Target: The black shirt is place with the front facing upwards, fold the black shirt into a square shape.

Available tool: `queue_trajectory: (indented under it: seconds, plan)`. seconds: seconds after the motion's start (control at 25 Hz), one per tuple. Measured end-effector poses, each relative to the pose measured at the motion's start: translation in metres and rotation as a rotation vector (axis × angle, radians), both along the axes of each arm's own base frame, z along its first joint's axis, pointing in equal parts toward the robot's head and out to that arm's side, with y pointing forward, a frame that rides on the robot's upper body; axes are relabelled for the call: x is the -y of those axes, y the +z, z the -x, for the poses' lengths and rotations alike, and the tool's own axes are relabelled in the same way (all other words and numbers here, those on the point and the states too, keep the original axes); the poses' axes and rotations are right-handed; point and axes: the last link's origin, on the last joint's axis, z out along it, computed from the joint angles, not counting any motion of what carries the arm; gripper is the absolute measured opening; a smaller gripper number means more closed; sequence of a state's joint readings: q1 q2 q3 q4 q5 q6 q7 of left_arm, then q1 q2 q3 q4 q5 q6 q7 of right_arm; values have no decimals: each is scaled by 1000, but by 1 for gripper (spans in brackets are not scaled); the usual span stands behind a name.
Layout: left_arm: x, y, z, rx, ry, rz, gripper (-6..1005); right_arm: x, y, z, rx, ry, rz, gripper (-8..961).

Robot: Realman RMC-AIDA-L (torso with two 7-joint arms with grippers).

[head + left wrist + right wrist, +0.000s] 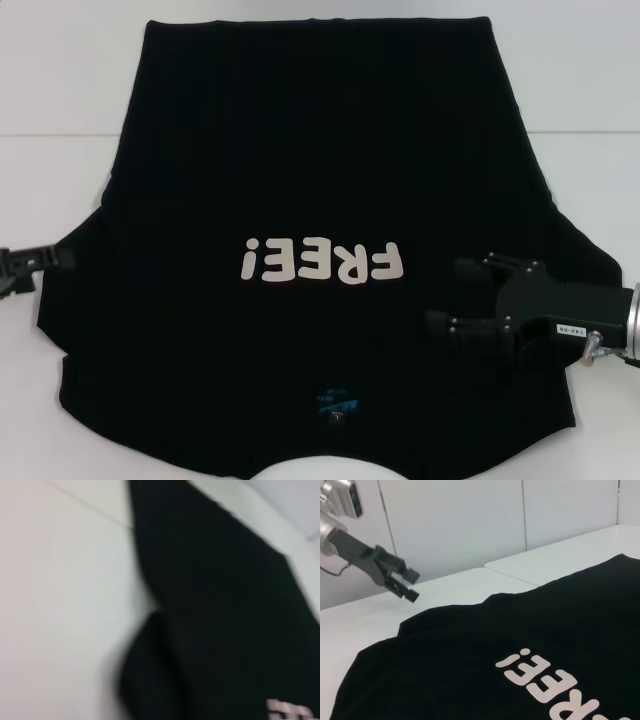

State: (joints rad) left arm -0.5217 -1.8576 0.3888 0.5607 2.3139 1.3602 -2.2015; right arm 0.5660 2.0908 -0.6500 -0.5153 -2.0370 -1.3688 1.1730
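My right gripper (445,295), jaws apart and empty, hovers just right of the "FREE!" print (322,262) on the black shirt (330,150) spread flat on the table (600,60), and pinching one cloth layer could drag it askew.

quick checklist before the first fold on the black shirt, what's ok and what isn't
1. Black shirt front up, FREE! print showing: ok.
2. Shirt spread flat, body unfolded: ok; sleeves look partly tucked: cannot tell.
3. Right end effector open above the shirt near the print: ok.
4. Left end effector at the shirt's left sleeve edge: ok; jaws open: ok.
5. Either end effector gripping cloth: not ok, no grip visible.
6. Table around the shirt's far edge visible: ok.
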Motion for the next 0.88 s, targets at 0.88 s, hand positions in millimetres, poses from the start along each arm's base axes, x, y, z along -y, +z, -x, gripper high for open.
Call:
queue_trajectory:
  seconds: [0.88]
  plan:
    - [-7, -23, 14, -92, 69, -57, 869, 0, -1, 1, 8, 7, 14, 935]
